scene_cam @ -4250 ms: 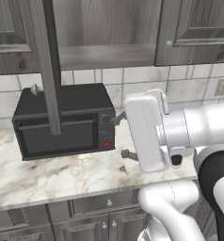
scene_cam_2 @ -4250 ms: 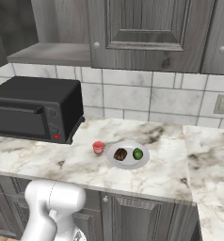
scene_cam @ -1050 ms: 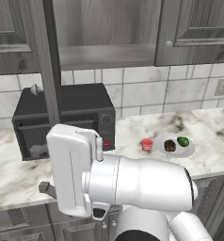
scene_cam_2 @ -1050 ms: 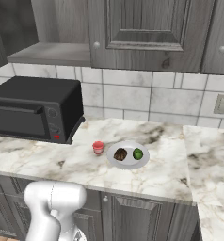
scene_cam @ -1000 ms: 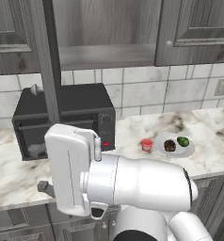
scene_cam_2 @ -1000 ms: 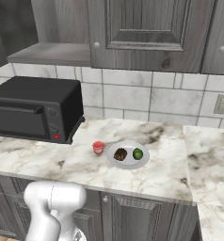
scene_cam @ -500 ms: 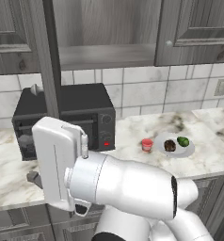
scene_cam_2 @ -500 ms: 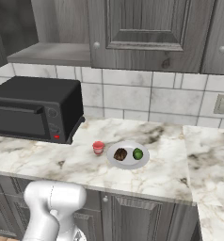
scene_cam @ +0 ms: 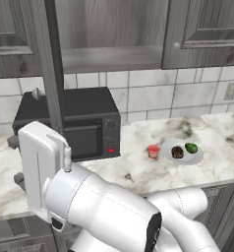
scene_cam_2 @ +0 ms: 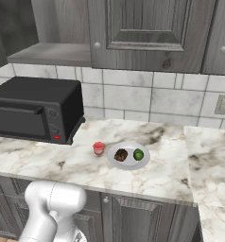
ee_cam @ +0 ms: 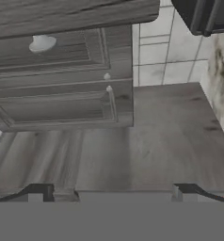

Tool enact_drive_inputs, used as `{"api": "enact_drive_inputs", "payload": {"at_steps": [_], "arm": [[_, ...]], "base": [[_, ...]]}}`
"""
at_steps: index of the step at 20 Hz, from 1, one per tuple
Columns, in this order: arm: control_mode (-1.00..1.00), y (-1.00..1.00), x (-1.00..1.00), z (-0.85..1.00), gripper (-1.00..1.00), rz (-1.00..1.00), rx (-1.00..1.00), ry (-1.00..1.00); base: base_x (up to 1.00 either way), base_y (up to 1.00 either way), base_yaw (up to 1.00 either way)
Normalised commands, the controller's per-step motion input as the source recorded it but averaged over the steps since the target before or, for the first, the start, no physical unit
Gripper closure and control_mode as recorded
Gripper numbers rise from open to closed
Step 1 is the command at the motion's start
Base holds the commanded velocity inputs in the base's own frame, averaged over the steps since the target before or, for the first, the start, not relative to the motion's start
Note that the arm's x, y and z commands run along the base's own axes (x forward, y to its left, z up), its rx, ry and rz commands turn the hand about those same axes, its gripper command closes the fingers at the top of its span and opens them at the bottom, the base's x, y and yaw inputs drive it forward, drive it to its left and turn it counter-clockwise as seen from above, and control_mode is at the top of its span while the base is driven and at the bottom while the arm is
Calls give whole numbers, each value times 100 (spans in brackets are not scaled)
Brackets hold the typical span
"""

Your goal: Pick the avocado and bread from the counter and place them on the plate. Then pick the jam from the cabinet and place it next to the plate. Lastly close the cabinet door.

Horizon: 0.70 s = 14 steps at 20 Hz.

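Note:
The white plate (scene_cam_2: pixel 129 163) rests on the marble counter (scene_cam_2: pixel 166 175) with the brown bread (scene_cam_2: pixel 121 154) and the green avocado (scene_cam_2: pixel 138 154) on it. Just left of the plate stands the jam (scene_cam_2: pixel 99 148). In the left base view the jam (scene_cam: pixel 153 151), bread (scene_cam: pixel 177 151), avocado (scene_cam: pixel 190 147) and plate (scene_cam: pixel 184 158) sit at the right. The cabinet (scene_cam: pixel 111 58) stands open with a bare shelf, and its door (scene_cam: pixel 52 64) shows edge-on. My gripper (ee_cam: pixel 114 192) is open and holds nothing, facing grey wood-grain panels. My hand (scene_cam: pixel 40 172) hangs low at the left, below the door.
A black microwave (scene_cam: pixel 74 123) stands on the counter under the open cabinet, also visible as the microwave (scene_cam_2: pixel 36 113) at the left. Closed grey upper cabinets (scene_cam_2: pixel 147 33) hang above the plate. A wall socket (scene_cam_2: pixel 223 105) is set in the tiles at the right.
My hand and forearm have swung further left across the left base view. The plate, food and jam have not moved. The jaws have stayed open.

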Motion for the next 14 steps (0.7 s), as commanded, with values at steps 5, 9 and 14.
{"api": "enact_drive_inputs", "payload": {"at_steps": [5,9,14], "arm": [[-100,2,20,8,-100,-13,3,3],[-100,0,17,7,-100,-10,1,2],[-100,10,16,0,-100,-11,2,0]], "base": [[0,0,0],[0,0,0],[0,0,0]]}}
